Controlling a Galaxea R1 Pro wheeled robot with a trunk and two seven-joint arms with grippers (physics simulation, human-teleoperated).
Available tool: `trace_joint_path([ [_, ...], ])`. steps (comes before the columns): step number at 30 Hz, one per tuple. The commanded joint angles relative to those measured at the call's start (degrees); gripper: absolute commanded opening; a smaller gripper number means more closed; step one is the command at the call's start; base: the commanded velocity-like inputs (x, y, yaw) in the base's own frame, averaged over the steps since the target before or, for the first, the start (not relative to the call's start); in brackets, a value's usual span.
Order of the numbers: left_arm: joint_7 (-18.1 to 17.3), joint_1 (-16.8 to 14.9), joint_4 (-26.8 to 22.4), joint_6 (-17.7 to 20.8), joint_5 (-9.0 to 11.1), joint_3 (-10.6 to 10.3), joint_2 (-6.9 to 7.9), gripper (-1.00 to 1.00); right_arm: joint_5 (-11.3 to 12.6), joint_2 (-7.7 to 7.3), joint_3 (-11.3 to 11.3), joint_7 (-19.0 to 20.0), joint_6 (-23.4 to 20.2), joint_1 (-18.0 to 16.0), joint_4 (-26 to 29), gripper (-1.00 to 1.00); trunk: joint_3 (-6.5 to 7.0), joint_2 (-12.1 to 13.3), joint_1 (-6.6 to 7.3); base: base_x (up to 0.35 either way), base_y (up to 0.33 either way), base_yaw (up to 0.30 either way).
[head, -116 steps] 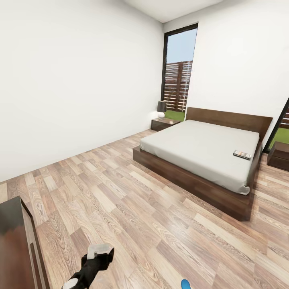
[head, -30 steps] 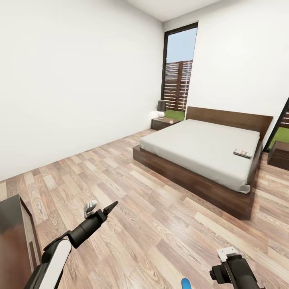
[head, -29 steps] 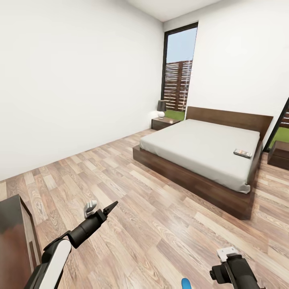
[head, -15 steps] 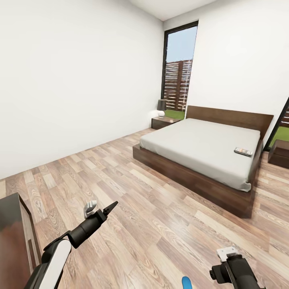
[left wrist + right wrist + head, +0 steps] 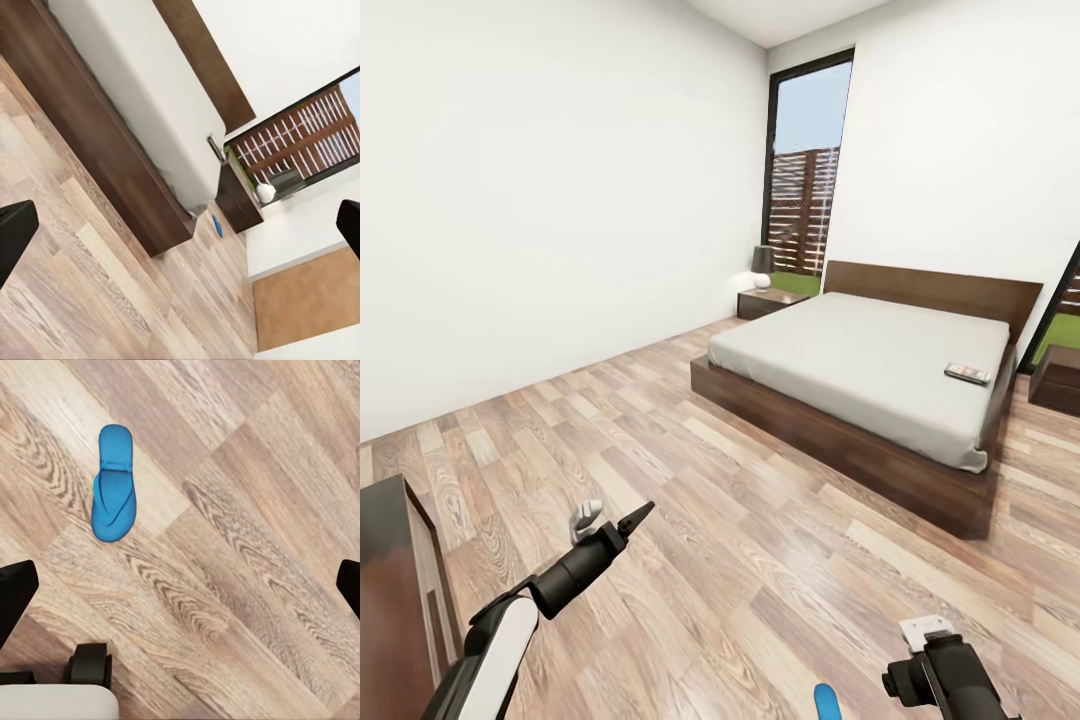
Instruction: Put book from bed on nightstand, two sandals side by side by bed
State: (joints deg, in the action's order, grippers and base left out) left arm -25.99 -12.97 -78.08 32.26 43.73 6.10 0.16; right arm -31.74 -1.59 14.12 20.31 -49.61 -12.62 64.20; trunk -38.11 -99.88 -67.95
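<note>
right wrist view has a blue sandal (image 5: 114,484) flat on the floor (image 5: 247,547) below the wide-open, empty right gripper (image 5: 180,585).

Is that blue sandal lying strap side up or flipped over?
Strap side up: the sandal lies flat on the floor, toe strap visible.

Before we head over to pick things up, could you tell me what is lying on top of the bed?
On the bed, a small book lies flat on the bare mattress near its headboard end, close to the edge. Its cover is too small to read. Nothing else shows on top; beneath the mattress is hidden.
</note>
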Motion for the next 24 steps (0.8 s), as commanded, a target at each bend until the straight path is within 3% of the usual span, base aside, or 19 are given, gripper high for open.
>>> trace_joint_path([
  [1,0.0,0.0,0.1,0.5,0.4,0.1,-0.02,1.0,-0.6,0.01,0.0,0.6,-0.1,0.0,0.1,1.0,-0.24,-0.4,-0.22,0.0,0.0,0.0],
  [24,-0.1,0.0,0.5,0.4,0.3,0.1,0.01,1.0,-0.6,-0.36,0.3,1.0,-0.2,0.0,1.0,1.0,-4.37,-9.7,-5.27,0.0,0.0,0.0],
])
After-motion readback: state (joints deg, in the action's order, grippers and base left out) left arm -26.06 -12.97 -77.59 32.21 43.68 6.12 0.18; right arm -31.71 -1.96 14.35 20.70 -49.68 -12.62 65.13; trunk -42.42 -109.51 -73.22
